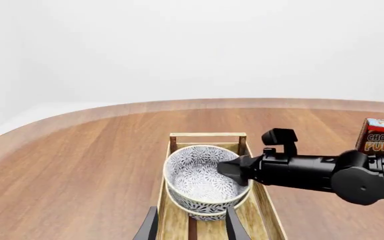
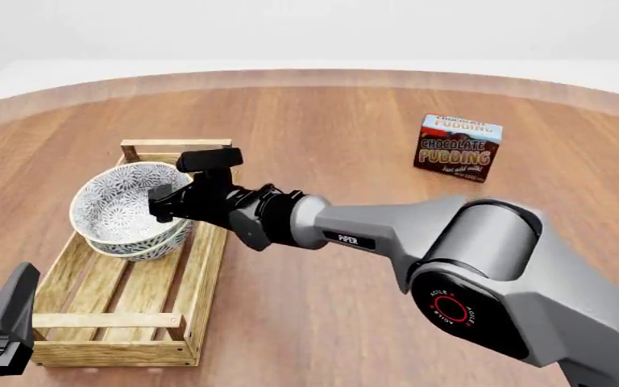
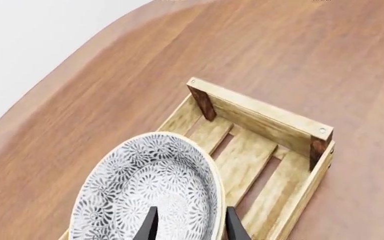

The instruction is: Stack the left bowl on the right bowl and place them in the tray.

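Nearest the camera, the left gripper (image 2: pixel 3 322) waits at the table's (image 2: pixel 331 274) near edge, fingers apart, holding nothing; beyond it lies the tray (image 2: pixel 197 274), with the two stacked bowls (image 2: pixel 126 214) in its far half; the right gripper (image 2: pixel 162 204) straddles their rim, one finger inside, one outside, open, not gripping it; only withdrawal seems to remain; only the front view shows the pudding box (image 2: pixel 457 148) whole, farthest off.
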`<state>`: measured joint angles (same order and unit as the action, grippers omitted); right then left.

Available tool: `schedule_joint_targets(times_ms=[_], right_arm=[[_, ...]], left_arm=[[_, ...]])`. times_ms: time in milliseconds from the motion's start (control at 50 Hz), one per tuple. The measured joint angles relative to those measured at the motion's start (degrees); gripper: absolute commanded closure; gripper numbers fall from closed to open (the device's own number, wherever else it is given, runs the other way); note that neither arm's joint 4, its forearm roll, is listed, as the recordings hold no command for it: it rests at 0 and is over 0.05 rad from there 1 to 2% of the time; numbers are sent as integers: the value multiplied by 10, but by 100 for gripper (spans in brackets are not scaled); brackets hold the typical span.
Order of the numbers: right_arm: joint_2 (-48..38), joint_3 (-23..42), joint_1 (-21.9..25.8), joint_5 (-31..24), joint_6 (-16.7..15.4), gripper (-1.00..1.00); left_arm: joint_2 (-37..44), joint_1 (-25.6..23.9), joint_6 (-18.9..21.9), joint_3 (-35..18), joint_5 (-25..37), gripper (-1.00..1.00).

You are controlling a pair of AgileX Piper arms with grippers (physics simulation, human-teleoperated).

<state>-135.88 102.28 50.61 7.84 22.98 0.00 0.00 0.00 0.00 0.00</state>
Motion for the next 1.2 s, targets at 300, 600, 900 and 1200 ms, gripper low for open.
schedule_joint_targets(times_ms=[300,600,900,1200], right_arm=[[10,-14,1,6,0,-100],[34,-19,-17,-10,-3,-100],[84,-33,-20,-42,-24,-100],[189,-106,-29,-57,-71,-100]], left_arm=[[0,0,0,0,0,-100],[0,0,0,0,0,-100],[0,0,0,0,0,-100],[0,0,0,0,0,-100]])
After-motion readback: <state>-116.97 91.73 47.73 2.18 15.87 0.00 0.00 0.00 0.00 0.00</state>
